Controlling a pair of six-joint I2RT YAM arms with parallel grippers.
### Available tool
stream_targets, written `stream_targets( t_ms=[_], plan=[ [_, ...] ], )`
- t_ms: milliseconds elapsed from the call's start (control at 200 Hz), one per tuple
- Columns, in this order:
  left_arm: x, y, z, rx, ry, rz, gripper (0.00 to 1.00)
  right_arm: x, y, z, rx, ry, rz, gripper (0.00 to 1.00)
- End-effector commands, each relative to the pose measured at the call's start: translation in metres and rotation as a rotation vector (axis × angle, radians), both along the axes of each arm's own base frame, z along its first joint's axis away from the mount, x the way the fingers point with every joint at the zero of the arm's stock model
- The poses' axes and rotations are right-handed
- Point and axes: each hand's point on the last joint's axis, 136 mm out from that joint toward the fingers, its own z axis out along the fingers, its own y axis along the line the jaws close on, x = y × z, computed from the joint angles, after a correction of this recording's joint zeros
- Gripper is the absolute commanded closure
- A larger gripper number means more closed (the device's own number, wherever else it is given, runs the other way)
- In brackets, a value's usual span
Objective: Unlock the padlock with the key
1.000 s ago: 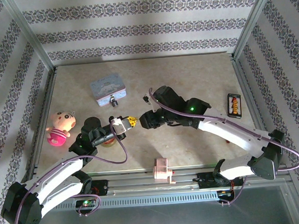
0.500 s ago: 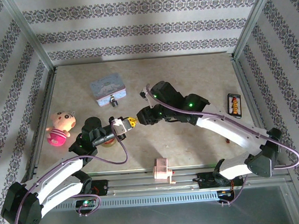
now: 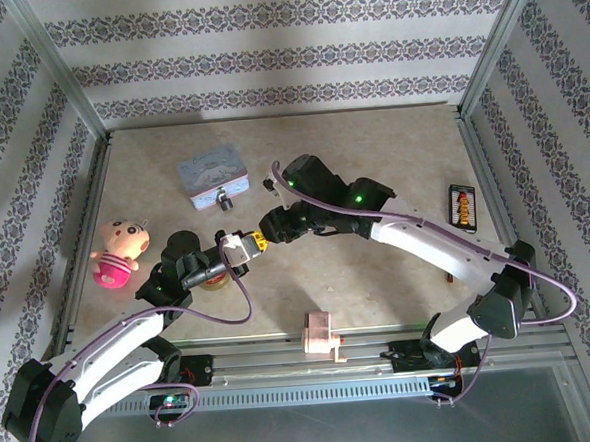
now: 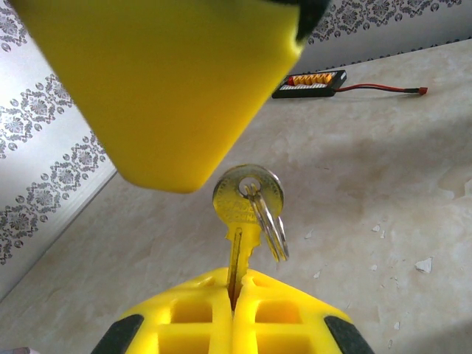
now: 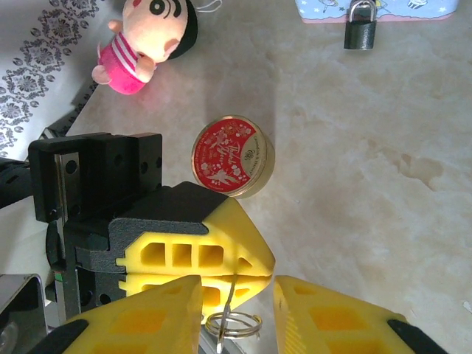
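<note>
R gripper point(image 5: 236, 304), jaws still apart, is moving left and narrowing around the head of the key point(image 4: 247, 195), which L gripper point(image 4: 234, 295) is clamping by its blade above the tabletop point(image 3: 391, 145), so handover's imminent; padlock point(image 5: 360, 31) is waiting by tin point(image 3: 210, 171), far left.

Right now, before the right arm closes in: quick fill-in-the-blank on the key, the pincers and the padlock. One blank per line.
1. The left pincer is ___ on the blade of the key.
2. The right pincer is ___, one finger on each side of the key's ring.
3. The padlock hangs on the pale ___ tin.
4. The round tin near the left pincer has a ___ lid.
Missing words: shut; open; blue; red.
</note>
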Motion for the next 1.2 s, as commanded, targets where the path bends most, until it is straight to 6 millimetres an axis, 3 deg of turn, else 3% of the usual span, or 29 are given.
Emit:
stream_targets(
  t_ms=[0,300,745,895,935,1049,1194],
  plan=[
    [-0.001,-0.002,0.013,-0.017,-0.034,-0.004,1.0,-0.006,0.006,0.003,0.0,0.0,0.038,0.71],
    [-0.001,0.0,0.015,-0.028,-0.044,0.01,1.0,-0.007,0.003,-0.002,-0.005,0.019,0.023,0.77],
    [0.001,0.001,0.017,-0.036,-0.044,0.017,1.0,-0.009,0.002,-0.009,-0.002,0.038,0.015,0.78],
    [0.003,0.002,0.018,-0.05,-0.038,0.035,1.0,-0.008,0.001,-0.008,0.008,0.031,0.01,0.92],
    [0.004,0.003,0.021,-0.063,-0.036,0.046,0.93,-0.007,0.0,-0.008,0.014,0.03,0.004,0.95],
    [0.002,0.007,0.027,-0.111,-0.002,0.067,0.59,-0.002,-0.006,-0.007,0.056,0.024,-0.025,0.98],
    [-0.006,0.014,0.043,-0.255,0.106,0.101,0.56,0.007,-0.018,-0.003,0.162,-0.004,-0.083,1.0]
  ],
)
